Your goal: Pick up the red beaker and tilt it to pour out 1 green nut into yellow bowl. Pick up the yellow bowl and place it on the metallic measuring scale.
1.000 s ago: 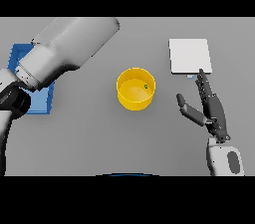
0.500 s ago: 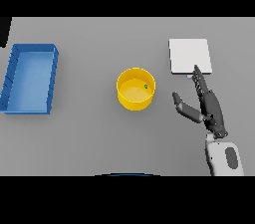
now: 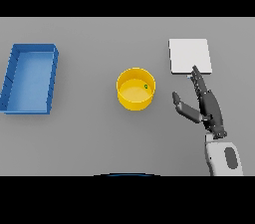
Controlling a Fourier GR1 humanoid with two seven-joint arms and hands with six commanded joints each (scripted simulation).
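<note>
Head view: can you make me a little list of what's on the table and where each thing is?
yellow bowl: middle of the table, upright
green nut: inside the bowl, near its right wall
metallic measuring scale: right of the bowl, nothing on it
blue tray: far left, nothing seen inside
right hand: right of the bowl, fingers straight, thumb toward the bowl, not touching it
left hand: not in view
red beaker: not in view

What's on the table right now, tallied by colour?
Blue: 1, the tray
Yellow: 1, the bowl
Green: 1, the nut inside the bowl
White/metallic: 1, the scale
Total: 4
No red beaker in view. Right hand is open beside the bowl.
</note>
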